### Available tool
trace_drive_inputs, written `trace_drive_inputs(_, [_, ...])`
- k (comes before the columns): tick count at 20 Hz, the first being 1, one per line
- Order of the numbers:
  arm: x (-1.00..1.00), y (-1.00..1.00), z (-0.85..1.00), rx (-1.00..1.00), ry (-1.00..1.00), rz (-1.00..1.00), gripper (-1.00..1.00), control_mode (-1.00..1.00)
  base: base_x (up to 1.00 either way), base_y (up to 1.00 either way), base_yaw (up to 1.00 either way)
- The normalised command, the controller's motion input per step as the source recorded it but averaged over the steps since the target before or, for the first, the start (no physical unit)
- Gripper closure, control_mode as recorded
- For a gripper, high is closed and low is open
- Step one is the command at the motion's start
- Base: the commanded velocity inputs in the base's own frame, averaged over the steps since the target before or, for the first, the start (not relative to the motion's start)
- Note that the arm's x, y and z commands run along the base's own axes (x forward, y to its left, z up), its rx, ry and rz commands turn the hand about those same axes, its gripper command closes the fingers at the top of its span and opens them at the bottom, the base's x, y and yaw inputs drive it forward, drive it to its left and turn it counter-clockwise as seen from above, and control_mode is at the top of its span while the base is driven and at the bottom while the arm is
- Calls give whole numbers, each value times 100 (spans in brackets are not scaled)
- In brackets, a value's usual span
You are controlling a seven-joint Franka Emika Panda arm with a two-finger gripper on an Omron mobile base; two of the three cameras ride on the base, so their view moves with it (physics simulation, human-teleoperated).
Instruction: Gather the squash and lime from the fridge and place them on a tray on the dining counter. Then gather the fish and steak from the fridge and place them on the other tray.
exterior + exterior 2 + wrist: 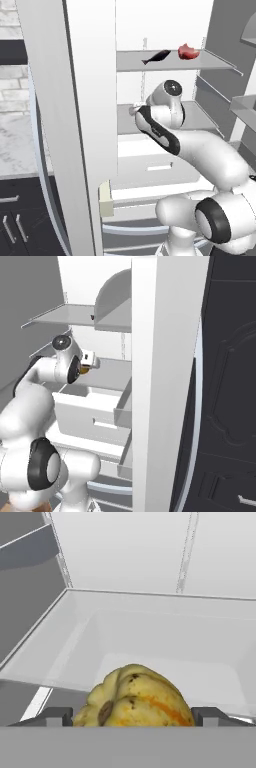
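End effector (pixel 133 716) reaches into the fridge (pixel 150 125), jaws spread wide astride the squash (pixel 134 698), seemingly positioned for a grasp; fish (pixel 156 56) and steak (pixel 188 51) wait on the upper shelf (pixel 210 61).

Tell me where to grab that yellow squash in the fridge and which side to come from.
Grip the squash across its rounded middle, coming straight on as the tool already points. The lump is wide and ribbed, with a fingertip on each side of it, so the flanks probably give the steadiest hold. The jaws stand open around it.
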Motion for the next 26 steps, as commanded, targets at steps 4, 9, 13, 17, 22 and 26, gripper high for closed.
trace_drive_inputs(4, [-100, -10, 29, 0, 0, -2, 100, -100, 0, 0, 0])
trace_drive_inputs(9, [-100, -13, 31, 0, 0, -3, 100, -100, 0, 0, 0])
trace_drive_inputs(13, [-100, -9, 30, 0, 0, -3, 100, -100, 0, 0, 0])
trace_drive_inputs(17, [-100, -8, 30, 1, 2, -2, 100, -100, 0, 0, 0])
trace_drive_inputs(22, [-100, -6, 32, 2, 6, -1, 100, -100, 0, 0, 0])
trace_drive_inputs(26, [-96, -3, 16, 2, 5, 0, 100, -100, 0, 0, 0])
